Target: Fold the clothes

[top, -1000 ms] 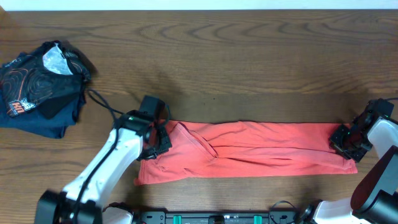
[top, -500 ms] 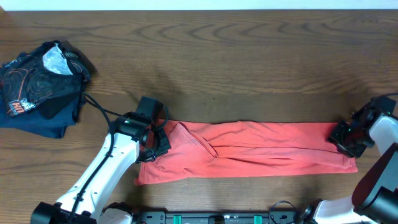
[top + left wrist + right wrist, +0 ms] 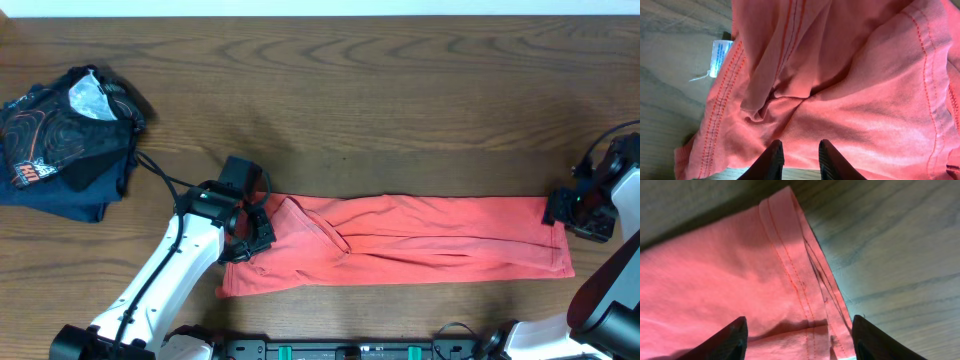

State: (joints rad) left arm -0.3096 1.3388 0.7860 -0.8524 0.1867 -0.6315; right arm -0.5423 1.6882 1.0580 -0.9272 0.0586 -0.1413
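End effectors flanked the T-shirt [image 3: 400, 245], folded to a long strip.
Right end effector [image 3: 798, 322] gaped open; left end effector [image 3: 800, 146], nearly shut, maybe pinched cloth, though I could not tell; crosswise folds remained.

Even light; clothes [image 3: 880, 125] seem slightly overexposed close-up.

The red-orange T-shirt [image 3: 400, 240] is lying flat in the lower middle of the overhead frame, folded lengthwise into a long, narrow band running left to right. Its left end is spreading wider and bunching into soft creases, with a diagonal fold crossing it. Its right end is finishing in a straight, double-stitched hem. A white care label [image 3: 719, 58] is poking out in the upper left of the left wrist view.
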